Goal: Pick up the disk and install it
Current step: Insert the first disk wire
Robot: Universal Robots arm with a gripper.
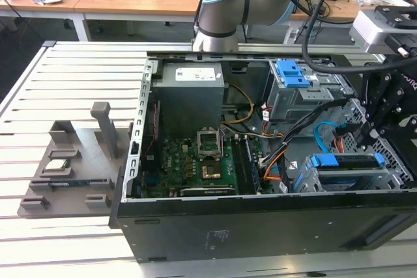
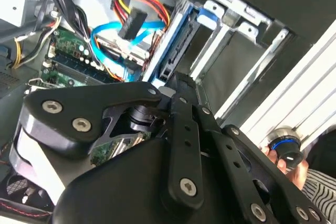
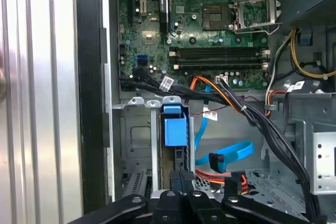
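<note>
Black metal walls of an open computer case [image 1: 260, 232] are lying on a slatted aluminium table [image 1: 78, 69], with the green motherboard [image 1: 195, 161] facing up. The robot arm [image 1: 221, 4] is reaching in from the far side, and its black gripper [image 1: 384, 105] is hanging over the case's corner at the exterior view's right.

The disk [image 1: 345, 161], with its blue side rails, is sitting in the metal drive cage [image 1: 391, 177] at that corner, directly under the gripper. In the first wrist view the disk's blue tab [image 3: 174, 129] is showing edge-on in a narrow slot of the cage, with the gripper's black fingers [image 3: 181, 182] drawn together right at the disk's edge; I cannot tell whether they are pinching it. A blue cable [image 3: 226, 156] and orange wires [image 3: 210, 174] are crowding the floor beside the slot, leaving little room there.

A grey parts tray [image 1: 71, 167] is lying well apart, at the exterior view's left. In the second wrist view a person's hand [image 2: 286, 158] is holding a round knob.
</note>
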